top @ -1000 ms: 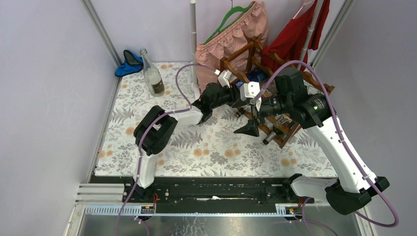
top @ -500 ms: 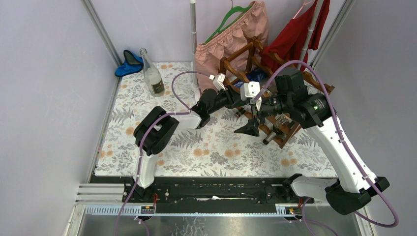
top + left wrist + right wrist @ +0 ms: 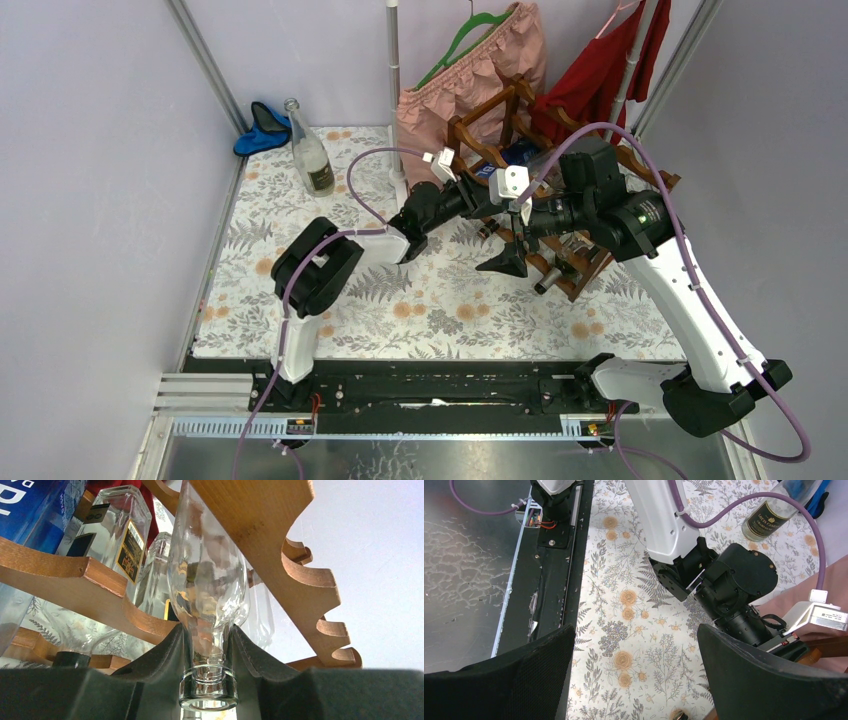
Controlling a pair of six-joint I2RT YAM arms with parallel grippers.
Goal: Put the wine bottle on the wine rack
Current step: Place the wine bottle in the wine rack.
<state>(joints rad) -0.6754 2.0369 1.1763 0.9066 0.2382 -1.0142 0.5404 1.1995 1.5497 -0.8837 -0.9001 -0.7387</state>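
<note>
My left gripper (image 3: 209, 650) is shut on the neck of a clear empty wine bottle (image 3: 210, 575). The bottle's body reaches in between the scalloped reddish-brown rails of the wine rack (image 3: 280, 540). In the top view the left gripper (image 3: 480, 196) is at the rack's (image 3: 585, 278) near-left side, and the arms hide the held bottle there. My right gripper (image 3: 505, 262) is open and empty, and hangs over the floral mat just in front of the rack. In the right wrist view it (image 3: 634, 675) looks down on the mat and on the left arm (image 3: 734, 580).
Other bottles (image 3: 122, 535) and a blue box (image 3: 30, 510) lie in the rack. A second clear bottle (image 3: 310, 158) stands at the mat's back left, by a blue cloth (image 3: 262, 128). Pink and red clothes (image 3: 480, 70) hang on a pole behind the rack.
The left arm's wrist has turned slightly while still gripping the bottle. The right arm has not moved.
</note>
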